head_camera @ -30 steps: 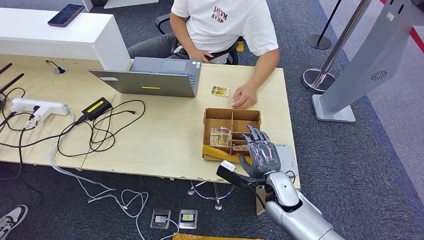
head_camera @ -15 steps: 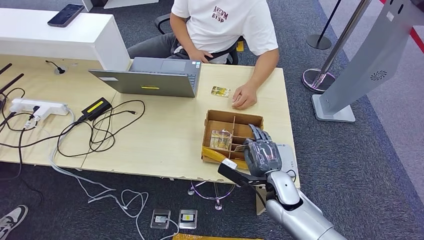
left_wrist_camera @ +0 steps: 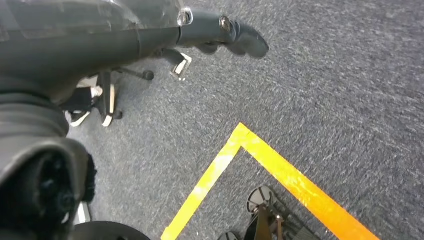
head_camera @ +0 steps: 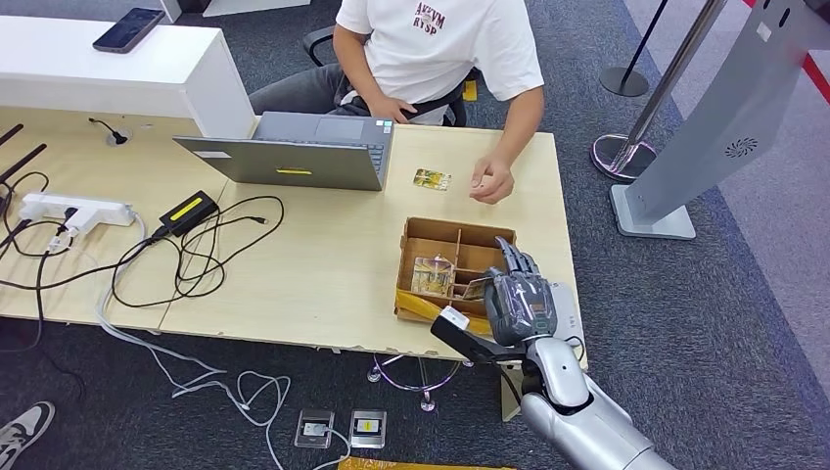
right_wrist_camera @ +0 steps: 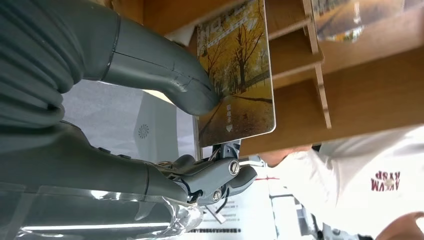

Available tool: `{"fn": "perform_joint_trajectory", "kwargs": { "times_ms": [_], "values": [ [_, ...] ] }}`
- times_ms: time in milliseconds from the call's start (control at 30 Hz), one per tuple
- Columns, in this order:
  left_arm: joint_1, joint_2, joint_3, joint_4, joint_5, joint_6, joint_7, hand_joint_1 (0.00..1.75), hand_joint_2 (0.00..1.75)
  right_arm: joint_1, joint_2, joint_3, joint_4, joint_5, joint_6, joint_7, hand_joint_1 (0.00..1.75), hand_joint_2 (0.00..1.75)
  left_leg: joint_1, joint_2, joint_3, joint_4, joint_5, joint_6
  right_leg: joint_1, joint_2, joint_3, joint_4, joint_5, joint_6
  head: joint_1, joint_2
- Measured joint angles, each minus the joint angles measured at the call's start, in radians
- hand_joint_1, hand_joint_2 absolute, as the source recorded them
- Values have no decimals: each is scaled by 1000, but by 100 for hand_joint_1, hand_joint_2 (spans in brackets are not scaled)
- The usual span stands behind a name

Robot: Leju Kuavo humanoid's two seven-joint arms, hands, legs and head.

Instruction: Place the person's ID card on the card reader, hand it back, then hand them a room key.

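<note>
Wooden surface point(head_camera: 333, 264), with a cardboard divider box point(head_camera: 431, 235) near its right edge. Right hand point(head_camera: 517, 302) over the box's near side, thumb point(right_wrist_camera: 165, 75) and fingers pinching a yellow tree-print room key point(right_wrist_camera: 237, 75). Person's hand point(head_camera: 492, 182) straight ahead beyond the box, well apart. ID card point(head_camera: 432, 179) flat beside it. Left hand point(left_wrist_camera: 220, 35) hanging by the floor, empty.
</note>
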Motion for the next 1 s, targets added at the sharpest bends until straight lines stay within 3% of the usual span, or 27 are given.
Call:
{"fn": "perform_joint_trajectory", "kwargs": {
  "times_ms": [267,567,800,1000],
  "values": [
    [0,-21,-14,0,25,0,-32,0,0,-34,-13,-50,-84,4,-66,33,175,175,0,1,0,0,0,0,0,0,0,0,1,-1,0,0],
    [0,-29,-49,0,54,1,-49,0,0,-145,-40,-86,-183,12,-3,69,175,175,0,1,0,0,1,0,0,1,0,0,1,-1,0,0],
    [0,-28,-91,0,64,-3,-50,0,0,-246,-40,-78,-146,-69,95,64,175,175,0,0,0,0,1,0,0,0,0,0,1,-1,0,0],
    [0,-19,-128,0,75,-7,-45,0,0,-315,-4,-48,-17,-103,113,37,175,175,0,0,-1,0,1,0,0,0,0,0,1,-1,0,0]
  ]
}}
